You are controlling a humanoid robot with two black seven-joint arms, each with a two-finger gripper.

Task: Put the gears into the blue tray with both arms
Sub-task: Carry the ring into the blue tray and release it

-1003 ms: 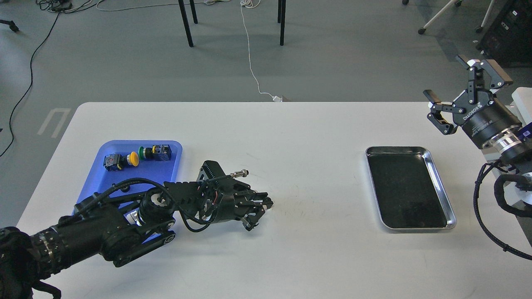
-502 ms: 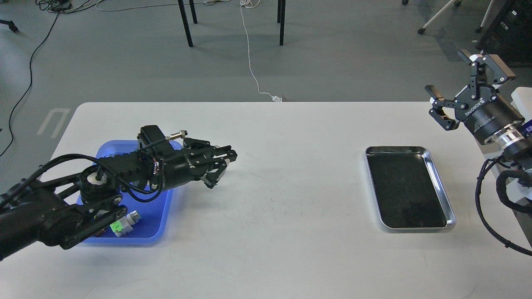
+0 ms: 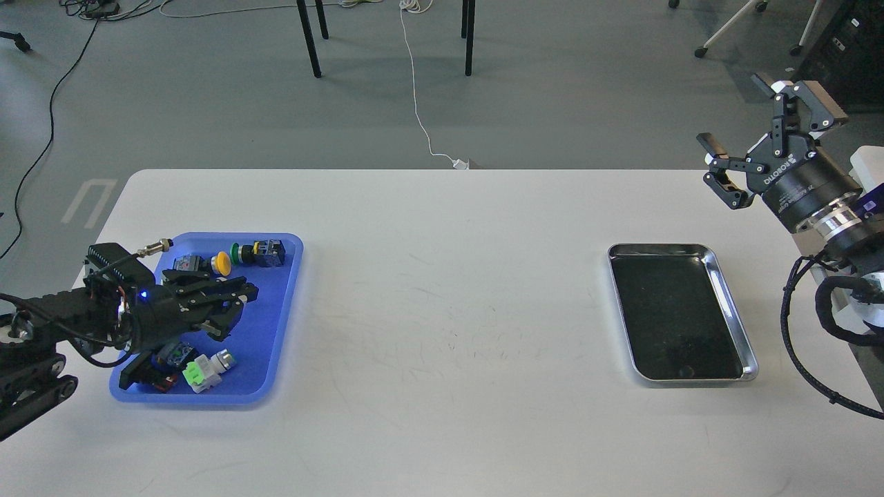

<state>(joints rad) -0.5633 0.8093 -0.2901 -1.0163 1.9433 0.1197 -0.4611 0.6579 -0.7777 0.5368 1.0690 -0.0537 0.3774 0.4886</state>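
Note:
The blue tray (image 3: 269,324) lies at the table's left, holding several push-button switches. My left gripper (image 3: 240,308) hovers low over the tray's middle, pointing right; its dark fingers overlap, so I cannot tell whether they are apart or whether anything is held. The gears are not in view; the gripper hides part of the tray floor. My right gripper (image 3: 760,134) is raised at the far right, beyond the table's back right corner, with its fingers wide apart and nothing between them.
A shiny steel tray (image 3: 732,304) with a dark inside lies at the right of the table. Switches with yellow (image 3: 222,262) and green (image 3: 237,253) caps sit at the blue tray's far end, and a white and green one (image 3: 205,368) near its front. Chair legs and cables are on the floor behind.
My left arm has swung left from the table's middle, and its gripper is now over the blue tray. The right gripper has shifted slightly and stays open.

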